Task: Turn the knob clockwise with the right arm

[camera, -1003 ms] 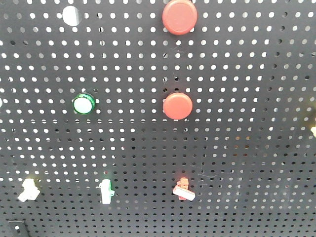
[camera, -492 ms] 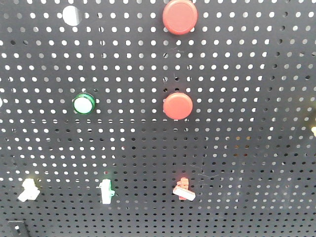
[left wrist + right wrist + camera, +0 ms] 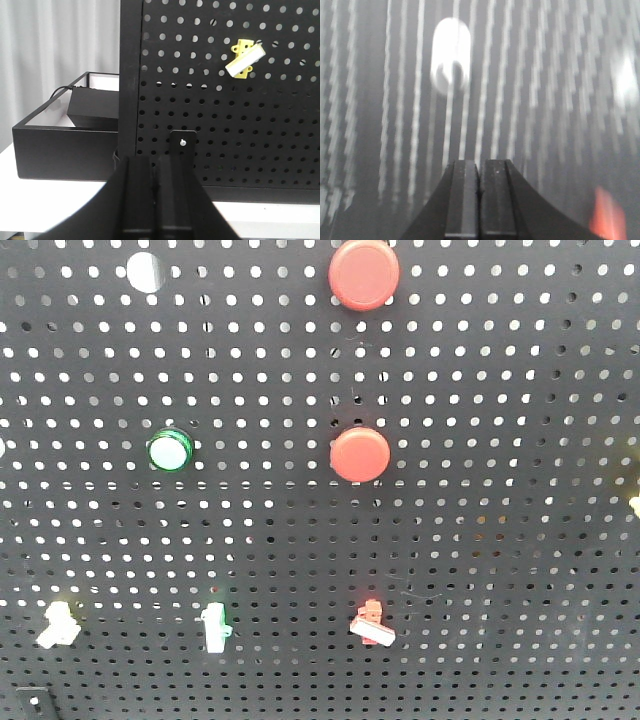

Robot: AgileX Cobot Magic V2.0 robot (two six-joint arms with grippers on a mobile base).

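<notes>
Three small selector knobs sit low on the black pegboard (image 3: 500, 540): a yellow-white one (image 3: 55, 625), a green-white one (image 3: 214, 627) and a red-white one (image 3: 370, 623), which is tilted. Neither gripper shows in the front view. My right gripper (image 3: 480, 162) is shut and empty in front of the pegboard. Its view is streaked with motion blur, with a white blob (image 3: 451, 55) above and a red blur (image 3: 606, 215) at the lower right. My left gripper (image 3: 156, 160) is shut and empty, low by the board's left edge, below the yellow knob (image 3: 243, 59).
Two round red buttons (image 3: 363, 273) (image 3: 359, 454) and a green lamp (image 3: 168, 451) are mounted higher on the board. A black open box (image 3: 65, 145) stands on the white table left of the board. A small black bracket (image 3: 183, 147) is screwed to the board's foot.
</notes>
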